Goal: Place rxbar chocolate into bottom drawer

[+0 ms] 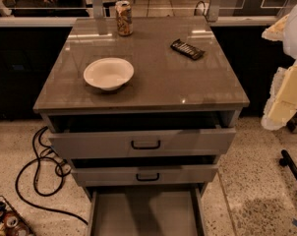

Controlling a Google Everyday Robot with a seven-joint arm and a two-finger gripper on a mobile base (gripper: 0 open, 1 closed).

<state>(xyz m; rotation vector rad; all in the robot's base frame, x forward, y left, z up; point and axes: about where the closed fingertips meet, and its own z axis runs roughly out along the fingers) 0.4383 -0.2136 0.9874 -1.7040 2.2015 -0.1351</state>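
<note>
The rxbar chocolate (187, 49), a flat black bar with pale stripes, lies on the grey cabinet top (153, 90) at the back right. The bottom drawer (146, 213) is pulled out below, and its wide grey floor is bare. My gripper (284, 90) shows as pale cream and white parts at the right edge of the view. It hangs beside the cabinet, to the right of the bar and apart from it. Nothing shows in it.
A white bowl (108, 73) sits on the cabinet top at the front left. A tall printed can (123, 17) stands at the back. The two upper drawers (144, 142) with black handles stand slightly open. Black cables (38, 168) lie on the floor at left.
</note>
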